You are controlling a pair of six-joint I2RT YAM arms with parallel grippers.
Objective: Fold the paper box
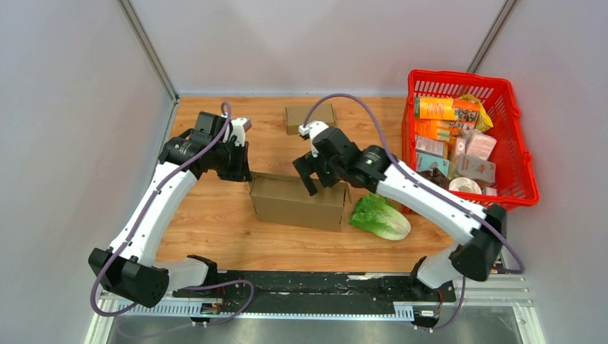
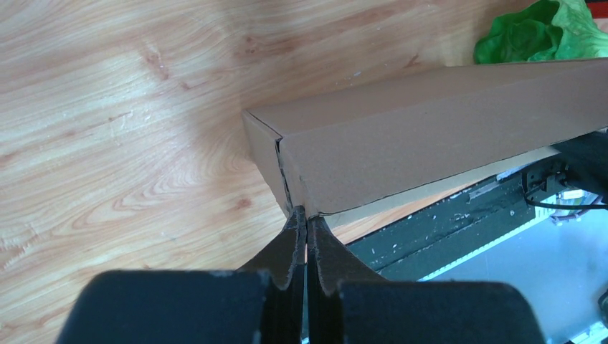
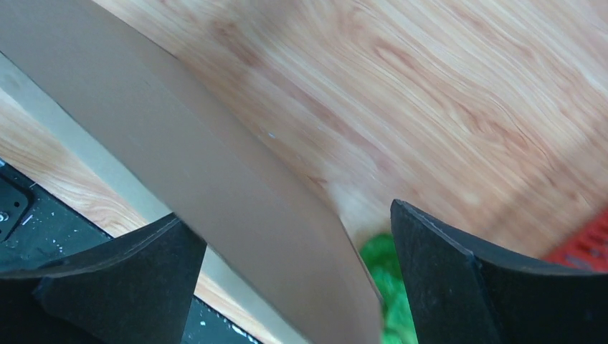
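One paper box [image 1: 297, 201] against left end effector [image 2: 307, 217]

Matt brown cardboard box [image 1: 297, 204] (dull, papery) on smooth wood-grain table [image 1: 215, 222].

Top view: bright, even, diffuse light, apparently from overhead; no glare is noted on the pale walls. Soft, short shadows are cast on the wooden counter [image 1: 215, 215] under both arms and along the near side of the paper box [image 1: 297, 202].

Left wrist view: wood grain and box edges are held sharp. The left gripper [image 2: 307, 215] is rendered nearly black, with detail lost and its near parts blurred. The lower right corner is washed pale.

Right wrist view: the box panel near the lens is smeared and out of focus, and the grain is softened. The lettuce [image 3: 383, 287] and red basket [image 3: 588, 247] are reduced to blurred colour patches. The right gripper [image 3: 287, 215] is kept dark, with fairly crisp outlines.
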